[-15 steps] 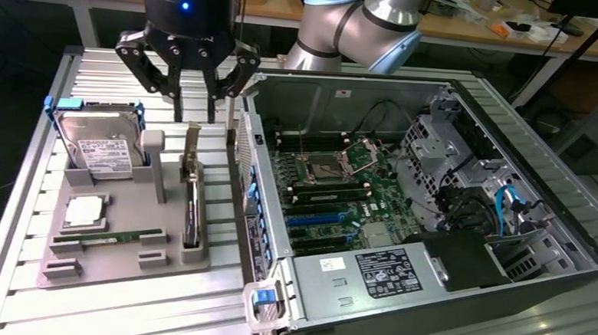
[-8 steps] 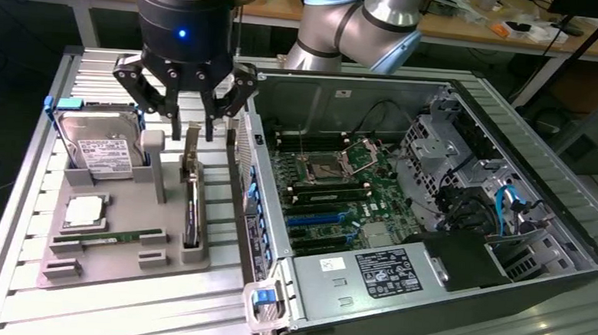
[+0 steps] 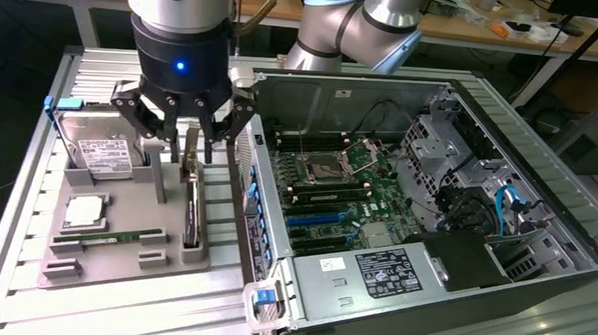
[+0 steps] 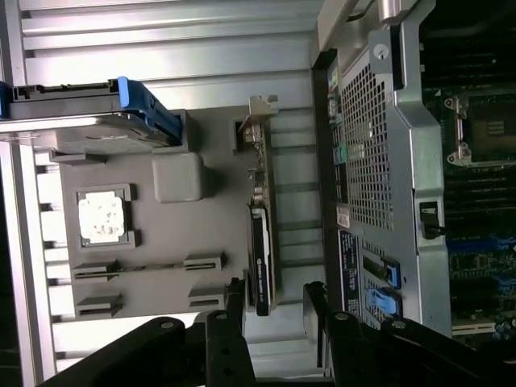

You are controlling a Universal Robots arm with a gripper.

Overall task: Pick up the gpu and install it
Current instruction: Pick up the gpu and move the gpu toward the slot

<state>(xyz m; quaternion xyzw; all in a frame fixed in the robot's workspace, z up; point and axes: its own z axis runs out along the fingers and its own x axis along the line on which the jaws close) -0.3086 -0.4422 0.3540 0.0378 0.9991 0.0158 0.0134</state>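
1. Exterior view: the black multi-link pincer (image 3: 187,148) on the silver arm (image 3: 179,8) hangs released. Its fingers (image 3: 210,144) are spread wide to either side of the top edge of the gpu (image 3: 192,212), over the card's near end, and it holds nothing.
2. The gpu is a thin dark rectangular card. It stands on its long edge in a slot of the grey plastic fixture tray (image 3: 119,269), at the tray's side nearest the computer.
3. The tray lies on the ribbed aluminium bench (image 3: 97,318), to the exterior view's left of the open grey metal computer case (image 3: 333,96).
4. To the exterior view's left of the gpu, the tray carries three things:
   - a silver hard drive with a white label (image 3: 103,153), leaning in a holder at the far end;
   - a square silver processor chip (image 3: 85,211), nearer;
   - a slim green memory stick (image 3: 111,238), nearer again.
5. Inside the case lie a green motherboard (image 3: 339,189) and, at the near side, a silver labelled power supply box (image 3: 375,273).
6. Wrist view: the pincer (image 4: 274,302) is unclenched. One black finger stands on each side of the dark end of the gpu (image 4: 262,242), with a gap showing on both sides.
7. The card's silvery metal bracket (image 4: 260,113) sits at its other end, away from the fingers (image 4: 234,302).
8. The gpu runs alongside the perforated case wall (image 4: 371,161). The hard drive (image 4: 89,121) and processor chip (image 4: 102,218) sit on the tray (image 4: 181,177) on its other side.
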